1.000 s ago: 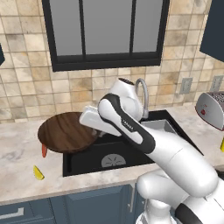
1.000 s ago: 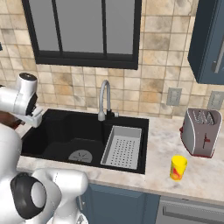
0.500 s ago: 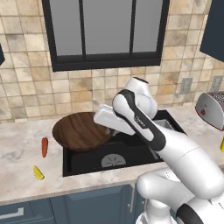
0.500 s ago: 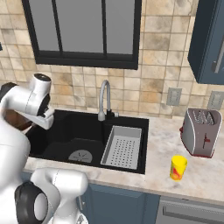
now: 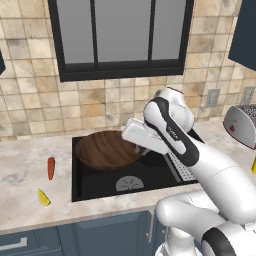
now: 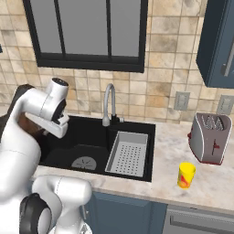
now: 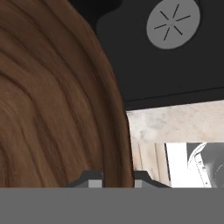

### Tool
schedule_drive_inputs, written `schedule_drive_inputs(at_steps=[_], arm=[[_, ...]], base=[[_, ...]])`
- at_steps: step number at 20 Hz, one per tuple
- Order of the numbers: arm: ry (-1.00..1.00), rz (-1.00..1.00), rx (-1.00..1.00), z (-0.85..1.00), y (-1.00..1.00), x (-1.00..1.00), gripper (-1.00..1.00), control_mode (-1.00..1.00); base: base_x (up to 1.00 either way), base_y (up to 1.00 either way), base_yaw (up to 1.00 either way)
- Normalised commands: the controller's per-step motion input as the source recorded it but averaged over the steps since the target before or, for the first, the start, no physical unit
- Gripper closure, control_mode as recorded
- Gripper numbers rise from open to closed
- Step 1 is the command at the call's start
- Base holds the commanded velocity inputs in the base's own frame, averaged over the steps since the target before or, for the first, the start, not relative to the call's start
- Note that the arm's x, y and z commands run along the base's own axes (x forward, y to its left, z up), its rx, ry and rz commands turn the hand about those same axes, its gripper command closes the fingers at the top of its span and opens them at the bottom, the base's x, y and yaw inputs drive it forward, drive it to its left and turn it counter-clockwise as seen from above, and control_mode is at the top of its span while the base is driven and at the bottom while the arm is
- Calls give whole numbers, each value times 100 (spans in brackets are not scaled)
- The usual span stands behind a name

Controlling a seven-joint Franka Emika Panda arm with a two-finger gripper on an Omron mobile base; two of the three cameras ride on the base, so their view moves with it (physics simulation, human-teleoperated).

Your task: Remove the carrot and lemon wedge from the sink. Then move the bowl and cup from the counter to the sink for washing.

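Note:
My gripper is shut on the right rim of the bowl, a wide dark brown wooden bowl. It hangs over the left part of the black sink. In the hand view the bowl fills the left, and its rim runs between my fingertips; the grey drain lies beyond. The carrot and the lemon wedge lie on the counter left of the sink. The yellow cup stands on the counter right of the sink.
A curved silver faucet rises behind the sink, with a grey perforated tray in the basin's right half. A toaster stands at the far right by the wall. Dark blue cabinets hang above right.
The arm has swung right with the bowl, carrying it from above the counter's left side to over the sink. The carrot and lemon wedge have not moved.

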Motion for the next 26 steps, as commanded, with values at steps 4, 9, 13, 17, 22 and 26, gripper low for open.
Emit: schedule_drive_inputs(at_steps=[4,9,13,17,22,26], arm=[[7,0,1,-3,-30,3,100,-100],[7,0,2,-5,-22,7,100,-100],[4,0,0,-9,-16,7,100,-100],[4,0,0,-14,-17,7,100,-100],[3,0,0,-18,-14,9,100,-100],[3,0,0,-18,-6,15,100,-100]], base=[[0,0,0],[0,0,0],[0,0,0],[0,0,0],[0,0,0],[0,0,0]])
